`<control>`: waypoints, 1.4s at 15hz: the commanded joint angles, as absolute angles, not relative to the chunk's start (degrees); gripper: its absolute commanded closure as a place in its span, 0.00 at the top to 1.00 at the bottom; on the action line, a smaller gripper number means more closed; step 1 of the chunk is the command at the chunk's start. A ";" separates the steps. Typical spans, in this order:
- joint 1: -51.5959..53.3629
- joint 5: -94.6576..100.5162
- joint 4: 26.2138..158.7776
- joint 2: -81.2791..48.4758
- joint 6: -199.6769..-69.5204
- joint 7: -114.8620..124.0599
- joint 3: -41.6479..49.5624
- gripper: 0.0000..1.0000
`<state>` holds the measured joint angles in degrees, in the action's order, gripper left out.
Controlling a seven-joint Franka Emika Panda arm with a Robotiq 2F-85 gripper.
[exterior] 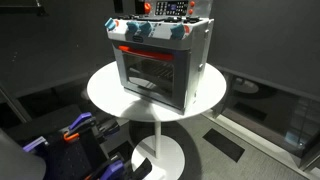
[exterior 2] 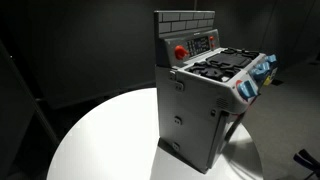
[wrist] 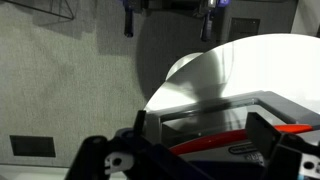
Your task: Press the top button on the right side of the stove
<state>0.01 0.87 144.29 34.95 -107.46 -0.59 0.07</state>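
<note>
- Sitting on the round white table (exterior: 103, 93), the stove (exterior: 158, 62) is seen in both exterior views.
- Gripper (wrist: 198, 135) is caught in the wrist view with jaws spread wide, stove glimpsed beyond them.

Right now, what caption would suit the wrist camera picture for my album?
Open gripper facing a toy stove on a round white table.

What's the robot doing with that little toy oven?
The toy stove stands on a round white table. The robot's gripper is open and holds nothing. It is apart from the stove, and nothing touches the stove's buttons yet. Its job is to press a button on the stove's side.
</note>
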 commanded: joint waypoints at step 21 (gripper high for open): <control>-0.02 0.74 140.28 31.41 -113.79 0.49 -0.38 1.00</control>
<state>0.01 0.87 143.30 33.99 -111.94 -0.57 0.05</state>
